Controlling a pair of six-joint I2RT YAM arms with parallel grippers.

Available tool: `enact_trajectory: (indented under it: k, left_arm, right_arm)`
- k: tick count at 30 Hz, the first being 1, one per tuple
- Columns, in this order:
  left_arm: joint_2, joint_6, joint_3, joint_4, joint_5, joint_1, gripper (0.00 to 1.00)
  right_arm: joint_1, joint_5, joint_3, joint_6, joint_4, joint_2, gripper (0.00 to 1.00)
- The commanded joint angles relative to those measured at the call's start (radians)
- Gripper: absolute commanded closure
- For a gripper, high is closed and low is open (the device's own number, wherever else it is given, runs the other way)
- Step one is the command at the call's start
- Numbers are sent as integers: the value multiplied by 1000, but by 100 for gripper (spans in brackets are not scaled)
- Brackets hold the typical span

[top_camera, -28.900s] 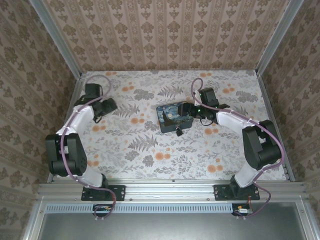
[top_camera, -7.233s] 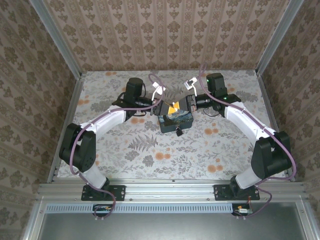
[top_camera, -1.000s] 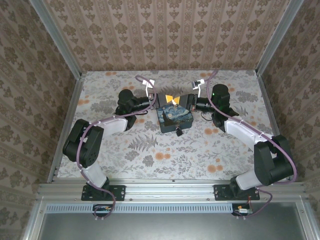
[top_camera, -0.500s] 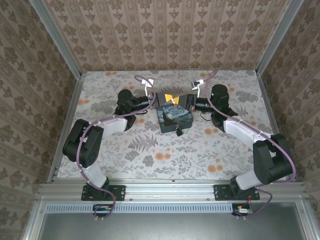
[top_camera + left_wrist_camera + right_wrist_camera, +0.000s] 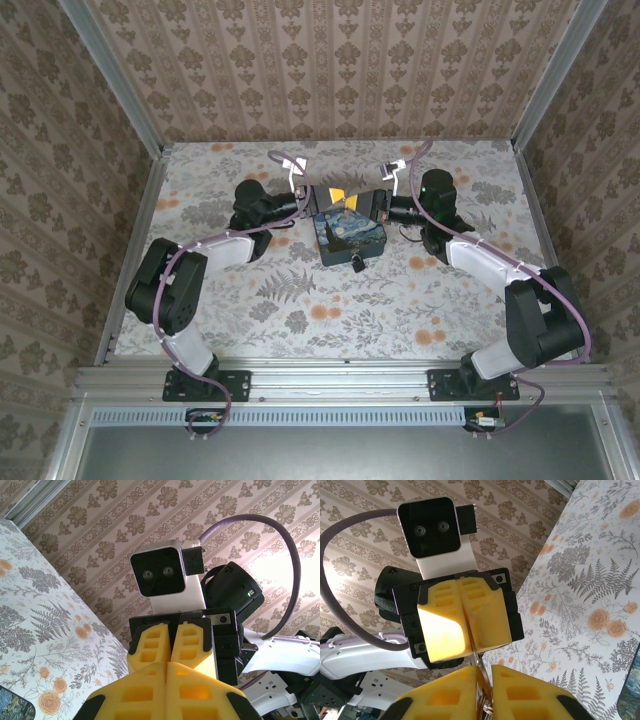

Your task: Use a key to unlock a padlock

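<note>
- Top view: both arms reach over the flowered surface point(image 5: 300, 290) and meet above the far edge of a small box point(image 5: 350, 232) with a painted blue lid. The left claw point(image 5: 328, 196) and the right claw point(image 5: 368, 200) point at each other, their yellow tips touching or nearly so.
- Top view: the padlock point(image 5: 357, 264) is a small dark thing at the near side of the box, well below the claws and touched by neither. From here I cannot tell how the claw fingers stand, nor whether the lock's bar is shut.
- Left wrist view: the left claw point(image 5: 167, 672) has its yellow fingers pressed together, with only a thin seam between them. Straight ahead and just beyond them is the right claw point(image 5: 175, 640), its fingers also side by side, under its white wrist camera point(image 5: 159, 575).
- Left wrist view: the surface point(image 5: 45, 630) slants away at the left, and a dark corner of the box point(image 5: 12, 707) shows at the bottom left.
- Right wrist view: the right claw point(image 5: 484, 680) pinches a thin strip of metal, the key point(image 5: 479, 666), which stands up out of the narrow gap between its fingers.
- Right wrist view: the key's upper end reaches the seam of the left claw point(image 5: 465, 625), whose fingers are pressed together. Whether they grip the key I cannot tell.
- Right wrist view: the left arm's wrist camera point(image 5: 428, 527) sits above that claw. The surface point(image 5: 585, 595) runs down the right side, with a blue edge of the box point(image 5: 631, 680) at the lower right.
</note>
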Motion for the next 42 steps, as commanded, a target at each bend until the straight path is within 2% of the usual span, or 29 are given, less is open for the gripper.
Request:
enact_trajectory:
  k: [1,4,9,10,12,15,17,18,21,22,25,29,31,36,42]
  left_arm:
    - [-18,-15,-9,55,-11,-4,100]
    - [-20,-15,-12,57,-16,-4,100]
    - [-27,-5,-22,37,-24,-1,99]
    - [-32,5,-24,16,-28,2,87]
    - [-53,34,-39,-25,-42,14,76]
    - [-122,136,-65,-211,-92,44,56]
    - [-198,247,-81,-441,-175,48,52]
    - [-240,332,-72,-619,-239,43,51]
    - [-356,563,-11,-1129,-597,-74,46]
    - [-370,577,15,-1260,-743,-133,45]
    - [-366,486,16,-1422,-938,-265,43]
    - [-311,403,15,-1459,-1140,-453,39]
    - [-266,350,4,-1416,-1179,-510,35]
    - [-107,255,0,-1275,-1207,-560,32]
    - [44,215,117,-1260,-1270,-587,29]
  right_arm:
    - [11,-14,-15,3,48,2,92]
    - [12,-13,-29,16,92,-2,100]
    - [6,-2,-48,12,103,-12,100]
    - [4,2,-53,11,101,-15,100]
    - [-6,17,-56,0,63,-25,100]
    - [-28,62,-55,-87,-132,-70,100]
    - [-40,115,-61,-150,-286,-125,100]
    - [-44,150,-66,-175,-366,-154,100]
    - [-49,291,-101,-206,-579,-261,100]
    - [-48,349,-117,-210,-659,-305,100]
    - [-44,494,-193,-195,-847,-430,100]
    - [-19,598,-330,-127,-920,-625,100]
    - [-3,634,-379,-112,-951,-715,100]
    - [27,643,-455,-144,-1012,-798,100]
    - [35,686,-451,-195,-1073,-822,100]
